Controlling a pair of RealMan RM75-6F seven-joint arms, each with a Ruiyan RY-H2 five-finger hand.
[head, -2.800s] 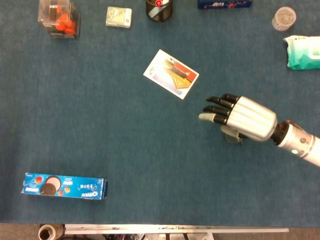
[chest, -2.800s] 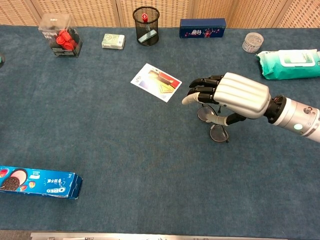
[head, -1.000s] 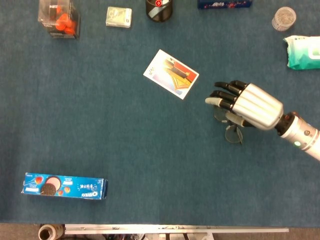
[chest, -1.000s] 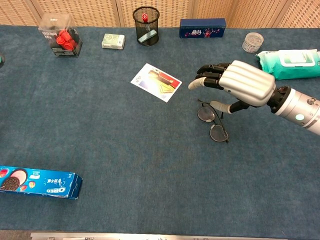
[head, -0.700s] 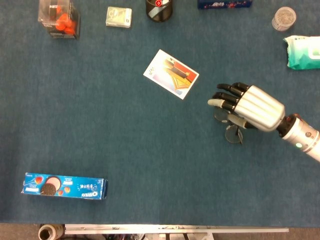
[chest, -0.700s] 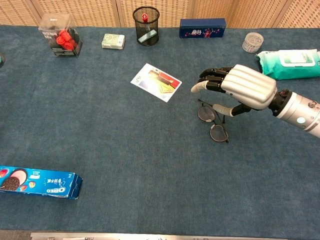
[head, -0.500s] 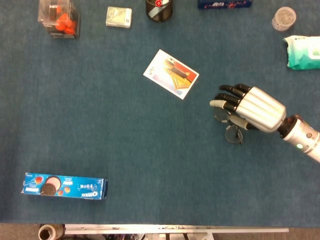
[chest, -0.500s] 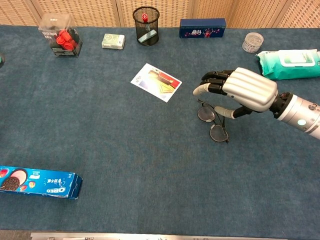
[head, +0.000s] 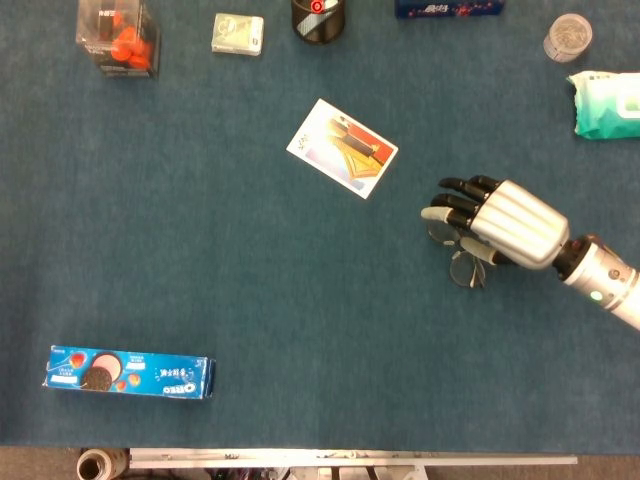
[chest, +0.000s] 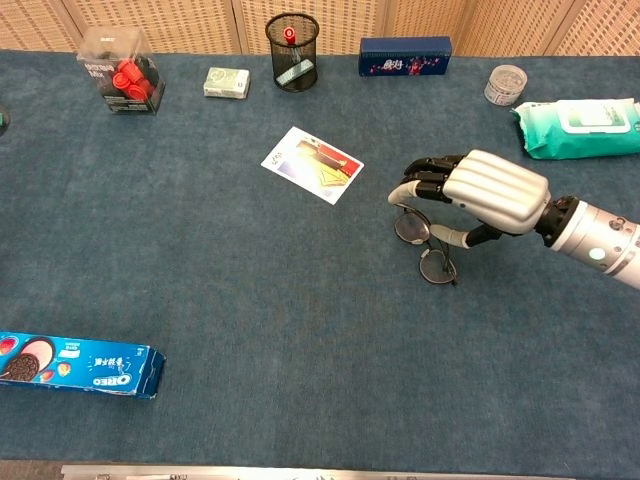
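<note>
- Table (chest: 250, 300): blue felt-like surface carrying every item below.
- Right hand (chest: 487, 192): silver back, dark fingers (chest: 425, 165), poised palm-down directly over the glasses. The fingers are curled partway, loosely spread, closed on nothing; whether the thumb tip touches the frame I cannot tell.
- Cookie box (chest: 75, 365): long blue pack, far to the left of the glasses, at the table's near edge.
- Wipes pack (chest: 578, 125): green and white, beyond the glasses and to their right.
- Picture card (chest: 312, 164): flat, beyond the glasses and to their left, near but apart.
- Mesh pen cup (chest: 292, 38): black, far beyond the glasses, at the back edge.
- Glasses (chest: 425, 245): dark round-lens pair, lying flat on the table under the right hand, both lenses peeking out below the fingers (head: 447, 213) in the head view.
</note>
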